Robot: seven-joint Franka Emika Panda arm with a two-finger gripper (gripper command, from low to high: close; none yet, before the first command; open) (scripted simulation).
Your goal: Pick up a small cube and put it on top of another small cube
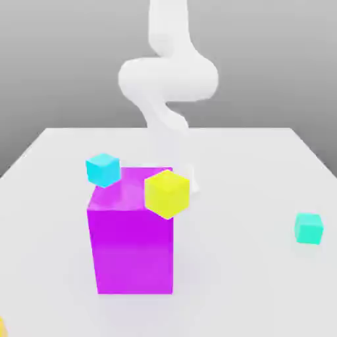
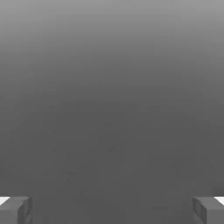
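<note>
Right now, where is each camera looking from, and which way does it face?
Exterior view: off the arm, looking slightly down over the white table at the cyan cube, yellow cube, green cube and purple block; the white arm shows.
Hand view: on the hand, facing out past the gripper's two spread fingers at plain grey.
Shared: I can't match any cube between them.
</note>
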